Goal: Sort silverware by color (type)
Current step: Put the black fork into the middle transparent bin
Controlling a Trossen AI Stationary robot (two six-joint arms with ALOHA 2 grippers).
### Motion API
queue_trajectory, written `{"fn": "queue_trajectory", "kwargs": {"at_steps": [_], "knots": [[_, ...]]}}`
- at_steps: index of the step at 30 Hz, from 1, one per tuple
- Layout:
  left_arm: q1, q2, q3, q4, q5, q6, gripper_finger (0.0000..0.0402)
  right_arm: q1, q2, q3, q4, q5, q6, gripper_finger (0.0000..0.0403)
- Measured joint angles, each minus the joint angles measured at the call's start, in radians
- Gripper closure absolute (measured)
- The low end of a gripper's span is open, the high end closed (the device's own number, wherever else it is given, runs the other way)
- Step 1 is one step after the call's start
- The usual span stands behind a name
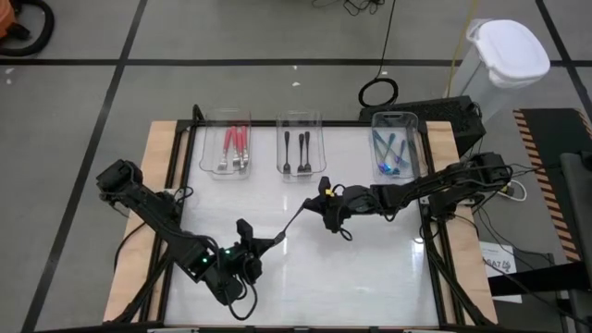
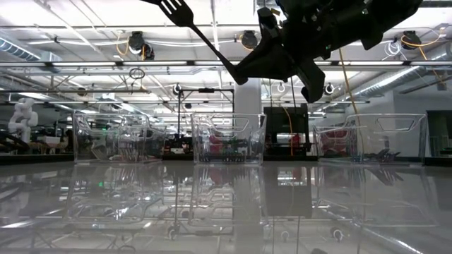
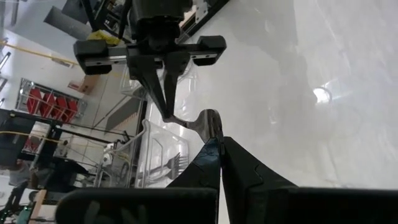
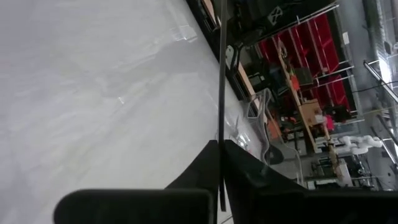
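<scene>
A black-handled fork (image 1: 298,215) is up in the air over the table's middle, slanting, with its dark tines (image 2: 173,10) toward the left. My right gripper (image 1: 326,208) (image 2: 236,70) is shut on its handle. My left gripper (image 1: 276,240) (image 3: 219,144) is shut at its tine end. Red-handled forks lie in the left clear tray (image 1: 234,148), black ones in the middle tray (image 1: 298,153), and blue-teal ones in the right tray (image 1: 395,153). My left gripper pinches the fork's tine end (image 3: 210,124) between its two fingertips, coming level from the table's near left. The fingers hide the exact spot. My right gripper pinches the black handle (image 4: 221,124) between both fingers, which slant down from the right and lie across it; a stretch of handle runs back between them. The fork is lifted clear.
The three clear trays stand in a row along the far edge (image 2: 113,137) (image 2: 229,137) (image 2: 371,137). The glossy white tabletop (image 1: 370,268) lies bare under and around both grippers. A wooden frame (image 1: 157,185) borders the table. A white bin (image 1: 507,51) stands beyond the far right corner.
</scene>
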Motion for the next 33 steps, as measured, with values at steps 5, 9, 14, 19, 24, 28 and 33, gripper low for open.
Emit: {"fn": "queue_trajectory", "kwargs": {"at_steps": [5, 9, 14, 19, 24, 28, 33], "knots": [[0.004, 0.0, 0.0, 0.046, 0.0, -0.003, 0.04, 0.0, 0.0, 0.0, -0.004, 0.003, -0.01, 0.0398], [0.009, 0.0, -0.001, 0.09, -0.09, -0.028, 0.0372, -0.006, -0.002, 0.002, 0.006, 0.067, -0.095, 0.04], [0.009, 0.0, -0.001, 0.096, -0.155, -0.067, 0.0301, -0.046, -0.013, 0.001, 0.029, 0.102, -0.236, 0.0401], [-0.017, 0.0, -0.001, 0.1, -0.269, -0.079, 0.0219, -0.125, -0.057, -0.001, 0.031, 0.098, -0.374, 0.0402], [-0.053, -0.011, -0.001, 0.093, -0.37, -0.105, 0.0184, -0.236, -0.117, -0.001, 0.033, 0.018, -0.606, 0.0402], [-0.061, -0.045, -0.001, 0.094, -0.392, -0.106, 0.0182, -0.321, -0.151, 0.021, 0.011, -0.035, -0.788, 0.0402], [-0.058, -0.066, -0.001, 0.091, -0.392, -0.106, 0.0181, -0.436, -0.171, 0.09, -0.052, -0.129, -0.764, 0.0402]]}}
